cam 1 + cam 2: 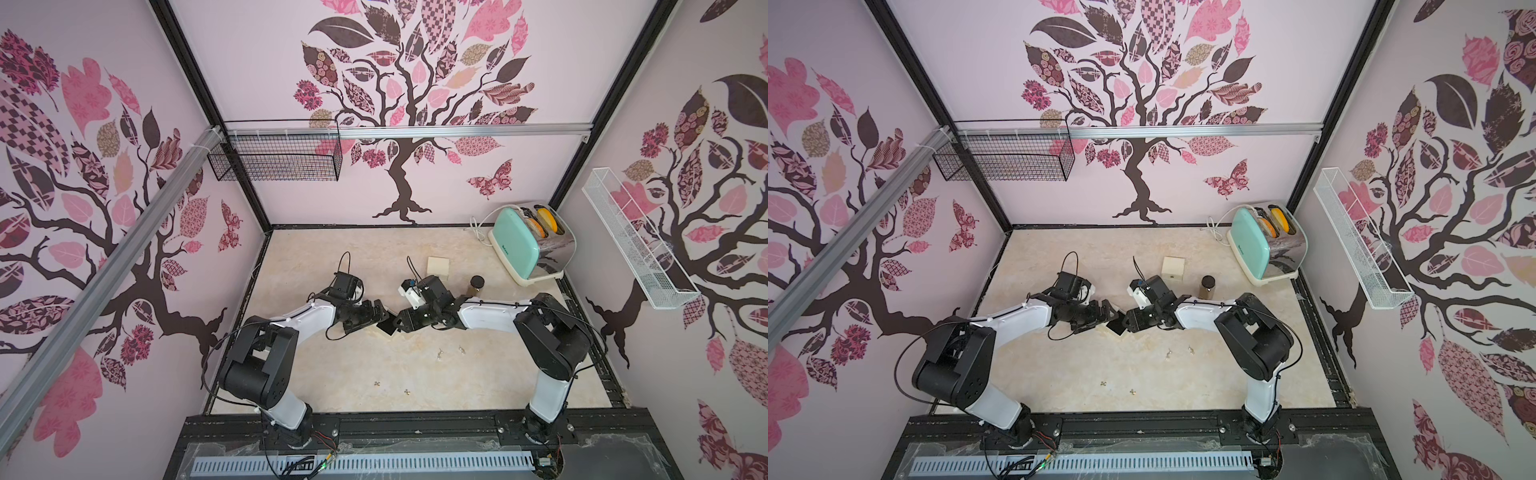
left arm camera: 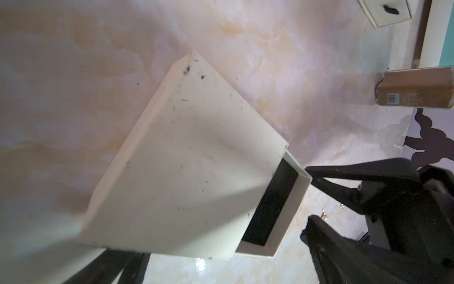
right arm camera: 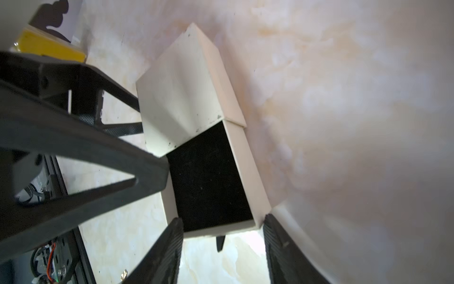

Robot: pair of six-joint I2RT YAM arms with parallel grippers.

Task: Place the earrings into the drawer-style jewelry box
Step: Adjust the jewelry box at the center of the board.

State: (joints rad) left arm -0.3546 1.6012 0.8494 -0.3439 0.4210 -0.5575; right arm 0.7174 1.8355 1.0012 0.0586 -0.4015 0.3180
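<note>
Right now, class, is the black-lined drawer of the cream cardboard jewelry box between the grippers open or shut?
Open. The black-lined drawer sticks partway out of the cream cardboard sleeve, its exposed dark floor bare.

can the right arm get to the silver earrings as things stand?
Probably, but not straight away: the right tool straddles the drawer front and must back off first. The silver earrings lie uncovered on the table, toward its side.
</note>
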